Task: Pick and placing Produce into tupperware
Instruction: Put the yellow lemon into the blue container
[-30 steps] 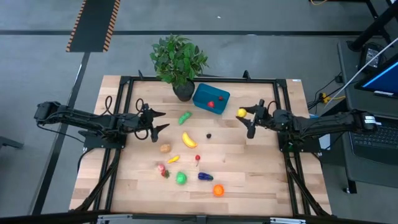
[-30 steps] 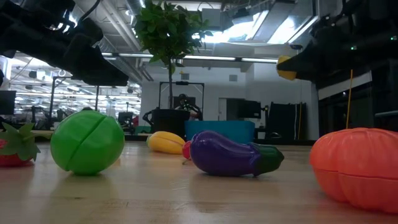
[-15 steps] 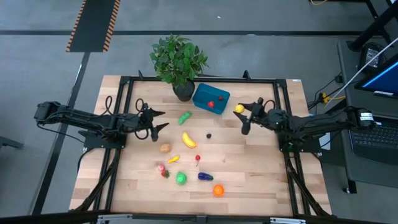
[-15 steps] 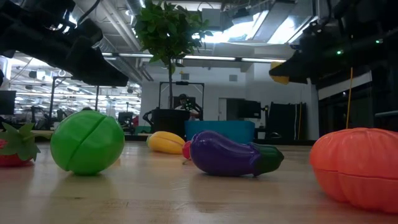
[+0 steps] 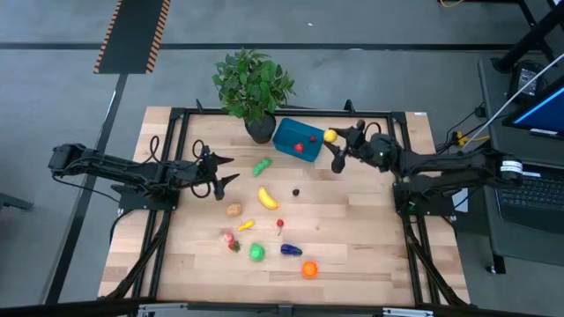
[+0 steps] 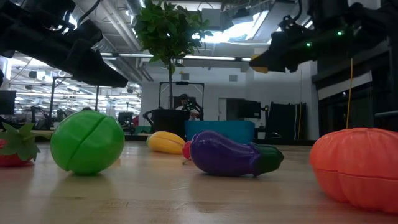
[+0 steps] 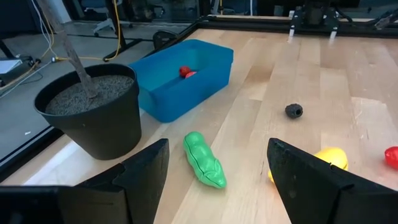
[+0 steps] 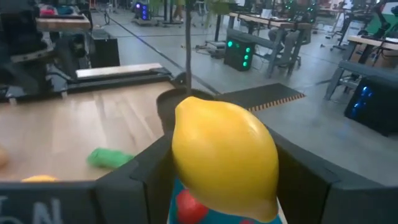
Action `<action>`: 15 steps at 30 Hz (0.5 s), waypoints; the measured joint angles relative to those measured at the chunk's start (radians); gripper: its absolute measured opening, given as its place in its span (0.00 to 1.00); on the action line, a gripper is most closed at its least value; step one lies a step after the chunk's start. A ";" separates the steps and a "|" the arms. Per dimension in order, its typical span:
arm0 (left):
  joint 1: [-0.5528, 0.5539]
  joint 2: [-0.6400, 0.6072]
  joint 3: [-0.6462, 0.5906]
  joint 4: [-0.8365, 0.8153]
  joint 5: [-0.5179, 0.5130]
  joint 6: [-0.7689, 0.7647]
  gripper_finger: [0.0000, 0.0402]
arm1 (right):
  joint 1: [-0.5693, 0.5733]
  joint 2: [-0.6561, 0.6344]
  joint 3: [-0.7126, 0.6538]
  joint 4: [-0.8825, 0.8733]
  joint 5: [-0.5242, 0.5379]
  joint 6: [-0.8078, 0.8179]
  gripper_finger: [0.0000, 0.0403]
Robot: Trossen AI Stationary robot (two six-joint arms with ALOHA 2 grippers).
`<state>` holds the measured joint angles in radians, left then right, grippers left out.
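The teal tupperware (image 5: 291, 132) sits at the table's far middle beside the plant pot (image 5: 259, 130), with small red pieces (image 5: 300, 147) inside. My right gripper (image 5: 333, 143) hovers at the container's right rim, shut on a yellow lemon (image 5: 330, 136). The wrist view shows the lemon (image 8: 224, 155) above teal plastic. Other produce lies loose on the wood: a green pod (image 5: 262, 166), a banana (image 5: 268, 197), a purple eggplant (image 5: 291, 250), an orange piece (image 5: 309, 269). My left gripper (image 5: 227, 171) waits open at the left, the green pod (image 7: 204, 160) ahead of it. My right gripper pinches the lemon by its two opposite sides (image 8: 183, 155) between the two fingers (image 8: 134, 180). The fingers come nearly level from the table's right. The lemon is lifted clear of the table, above the tupperware's right rim (image 5: 322, 139), its long axis across the fingers.
A leafy plant (image 5: 252, 84) rises from the dark pot (image 7: 93, 118) just left of the container. A small dark piece (image 5: 296, 191), a tan piece (image 5: 233, 210), a round green piece (image 5: 256, 253) and a strawberry (image 5: 231, 240) dot the middle and near part of the table.
My right gripper has carried the lemon toward the table's far left, to the tupperware's right rim, rising a little on the way. The hold on the lemon stays the same.
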<state>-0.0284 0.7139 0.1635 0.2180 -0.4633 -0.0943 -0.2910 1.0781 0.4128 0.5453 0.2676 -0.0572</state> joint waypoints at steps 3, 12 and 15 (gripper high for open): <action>0.000 0.000 0.000 0.000 0.000 0.019 0.66 | -0.053 0.020 0.019 0.000 -0.058 0.000 0.54; 0.000 0.000 0.000 0.000 0.000 0.026 0.66 | -0.234 0.136 0.148 -0.113 -0.363 0.022 0.54; 0.000 0.000 0.000 0.000 0.000 0.026 0.66 | -0.281 0.182 0.245 -0.291 -0.474 0.004 0.54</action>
<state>-0.0284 0.7139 0.1635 0.2184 -0.4633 -0.0682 -0.5719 1.2602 0.6576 0.2538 -0.2065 -0.0536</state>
